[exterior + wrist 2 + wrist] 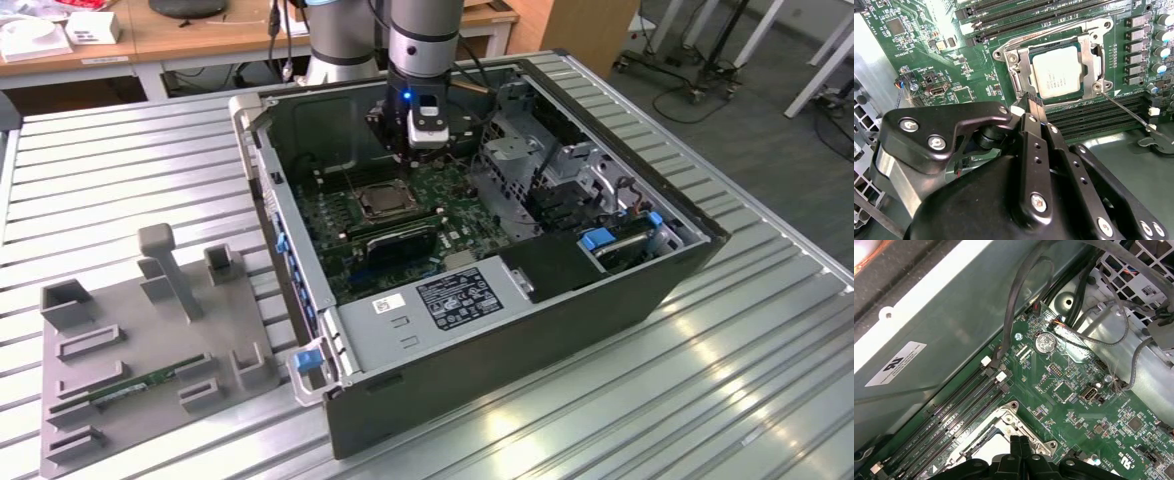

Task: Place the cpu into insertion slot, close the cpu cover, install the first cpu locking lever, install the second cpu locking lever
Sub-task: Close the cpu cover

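Here, gripper closed narrow, tips at cpu cover corner; cpu seated; contact hidden.

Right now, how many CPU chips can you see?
1. The cpu lies on the motherboard, framed by the cpu cover, just beyond the tip of the tool. Hidden corners of the case could hold more.

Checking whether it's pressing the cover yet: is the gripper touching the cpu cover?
Cannot tell. In the second wrist view the gripper overlaps a corner of the cpu cover, but any gap in height is hidden.
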`<state>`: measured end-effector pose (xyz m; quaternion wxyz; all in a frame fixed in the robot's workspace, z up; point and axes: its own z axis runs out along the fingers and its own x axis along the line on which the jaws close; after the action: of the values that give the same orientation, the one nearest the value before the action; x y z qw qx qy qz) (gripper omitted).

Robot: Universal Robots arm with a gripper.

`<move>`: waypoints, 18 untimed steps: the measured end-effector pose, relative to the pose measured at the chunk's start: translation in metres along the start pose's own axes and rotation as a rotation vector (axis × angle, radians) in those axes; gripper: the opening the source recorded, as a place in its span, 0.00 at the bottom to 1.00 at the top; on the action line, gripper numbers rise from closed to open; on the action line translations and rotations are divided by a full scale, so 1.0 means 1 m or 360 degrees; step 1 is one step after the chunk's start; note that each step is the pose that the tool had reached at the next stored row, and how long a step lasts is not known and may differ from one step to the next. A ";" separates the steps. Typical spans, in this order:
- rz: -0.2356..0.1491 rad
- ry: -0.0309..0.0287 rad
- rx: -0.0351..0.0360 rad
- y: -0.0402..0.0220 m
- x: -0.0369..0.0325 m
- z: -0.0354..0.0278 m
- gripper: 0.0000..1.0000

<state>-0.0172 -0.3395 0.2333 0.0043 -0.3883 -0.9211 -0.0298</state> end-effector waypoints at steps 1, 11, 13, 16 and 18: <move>-0.0002 0.00002 0.0000 0.0000 0.0000 0.0000 0.11; -0.0100 0.00051 0.0003 0.0000 0.0000 0.0000 0.11; -0.0143 0.00073 0.0005 0.0000 0.0000 0.0000 0.11; -0.0192 0.00097 0.0006 0.0000 0.0000 0.0000 0.11; -0.0192 0.00099 0.0006 0.0000 0.0000 0.0001 0.11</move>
<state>-0.0172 -0.3395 0.2333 0.0061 -0.3318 -0.9429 -0.0295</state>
